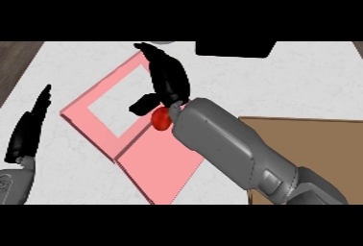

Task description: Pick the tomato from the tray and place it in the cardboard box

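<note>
The red tomato [161,119] lies on the pink tray [152,161], partly hidden under the wrist of my right hand [170,79]. That hand stretches over the tray with its fingers straight and pointing away, thumb out to the left, open and not curled round the tomato. The brown cardboard box [312,139] stands at the right, and my right forearm crosses its near left corner. My left hand [28,129] rests open at the left edge, fingers up, off the tray.
A black object [234,48] sits at the counter's back edge, right of the fingertips. The tray's far half is a pink frame round a white patch [120,105]. Wood floor shows at the upper left corner [18,53].
</note>
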